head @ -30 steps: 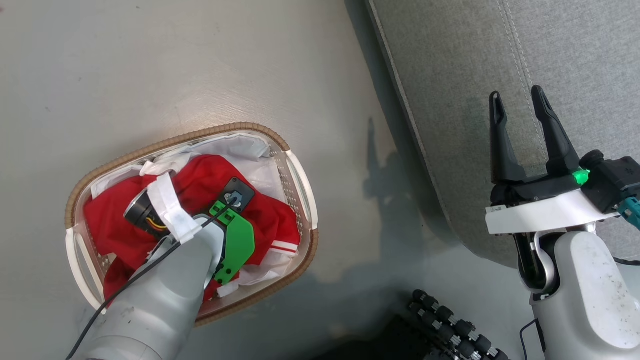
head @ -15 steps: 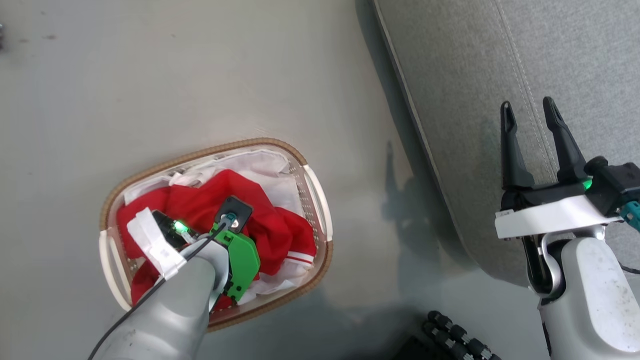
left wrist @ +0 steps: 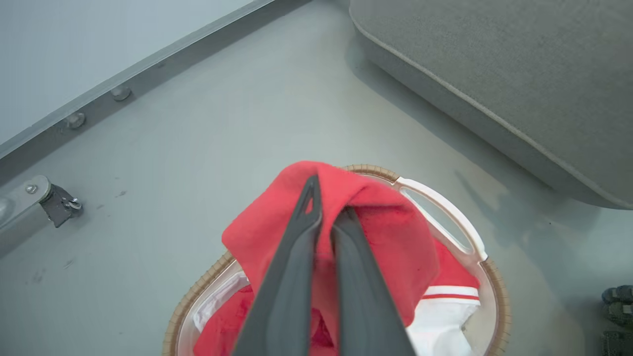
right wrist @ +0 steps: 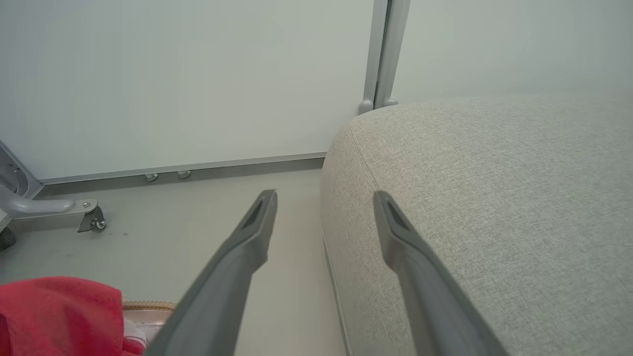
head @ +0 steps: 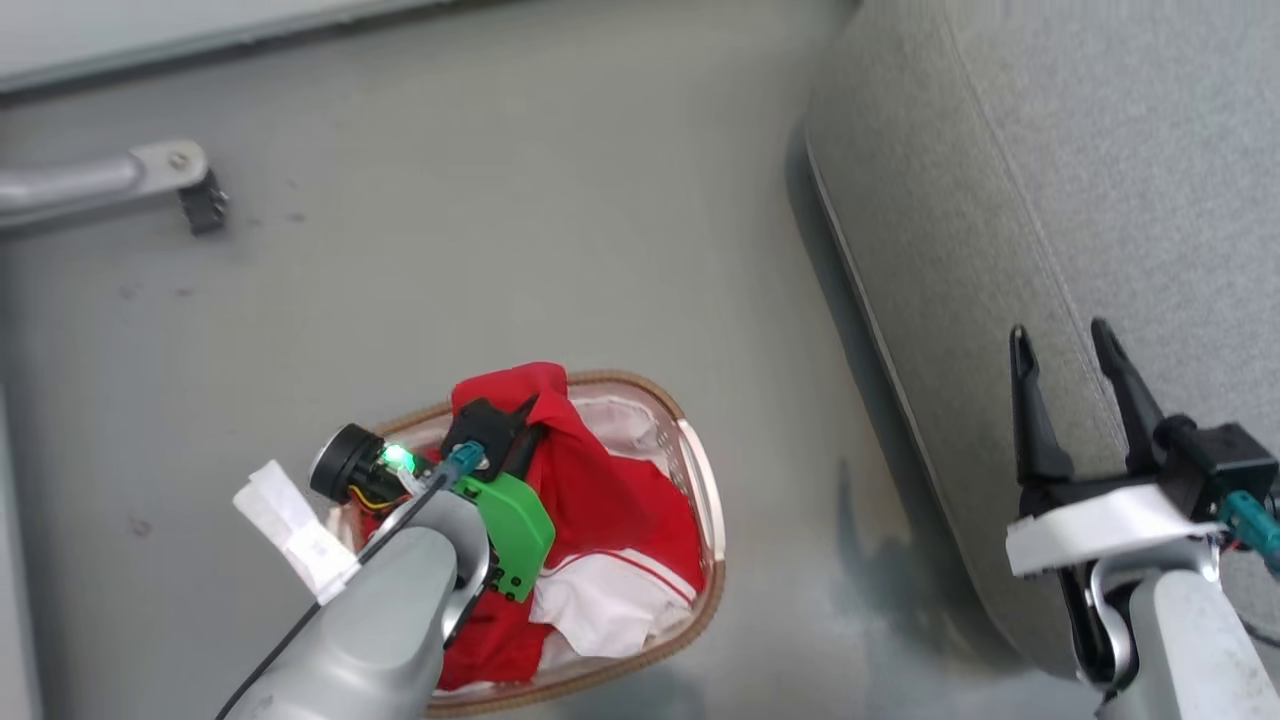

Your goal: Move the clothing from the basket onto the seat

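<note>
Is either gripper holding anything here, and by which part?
The left gripper is shut on a bunched fold of the red clothing, above the basket. The right gripper is open, holding nothing.

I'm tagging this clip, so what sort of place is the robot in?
Likely a lab or studio staged as a living room: a grey upholstered seat, a laundry basket on a bare floor, and plain panel walls.

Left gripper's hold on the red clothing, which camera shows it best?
The left wrist view: the left gripper has both fingers shut on a raised fold of the clothing above the basket. The head view hides the fingers mostly behind the wrist; the right wrist view catches a red corner of the clothing.
</note>
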Motion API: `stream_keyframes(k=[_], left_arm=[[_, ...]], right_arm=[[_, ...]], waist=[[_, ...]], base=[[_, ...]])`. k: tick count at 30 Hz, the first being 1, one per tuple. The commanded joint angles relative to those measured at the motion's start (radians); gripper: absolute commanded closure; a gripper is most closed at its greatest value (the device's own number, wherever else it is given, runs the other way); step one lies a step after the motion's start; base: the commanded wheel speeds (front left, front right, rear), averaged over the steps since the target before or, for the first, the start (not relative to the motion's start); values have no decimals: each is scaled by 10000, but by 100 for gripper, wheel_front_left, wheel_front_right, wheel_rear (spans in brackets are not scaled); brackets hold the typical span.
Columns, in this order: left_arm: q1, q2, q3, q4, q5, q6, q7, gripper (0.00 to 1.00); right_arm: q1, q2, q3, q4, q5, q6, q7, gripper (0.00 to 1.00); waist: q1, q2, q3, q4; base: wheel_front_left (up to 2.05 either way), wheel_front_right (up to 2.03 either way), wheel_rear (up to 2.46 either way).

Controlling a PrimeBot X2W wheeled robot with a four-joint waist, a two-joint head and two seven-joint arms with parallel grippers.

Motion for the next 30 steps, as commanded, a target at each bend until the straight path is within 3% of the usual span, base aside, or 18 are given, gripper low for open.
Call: stream_keyframes(k=[1,7,16,30], left_arm=[[227,167,52,-315,-112,-34,-54,100],[383,685,-85,-1518,-496,-34,-19,100],[-528,1539,-612,-3285,-1012,-34,945,100],[-2602,2205,-127,-4492,-1246,0,1879,100]], right_arm=[[324,-42,-40,81,-76,-10,-49,0],[1020,-40,-16,267,-188,-10,-49,0],[1617,-39,394,451,-86,-10,-49,0],[1494,-39,1061,443,-42,-10,-49,0]], waist=[[0,0,-1504,838],[0,0,-2672,1114],[0,0,-3871,1314],[0,0,-4256,1123]], base=[[0,0,0],[0,0,0],[0,0,0],[0,0,0]])
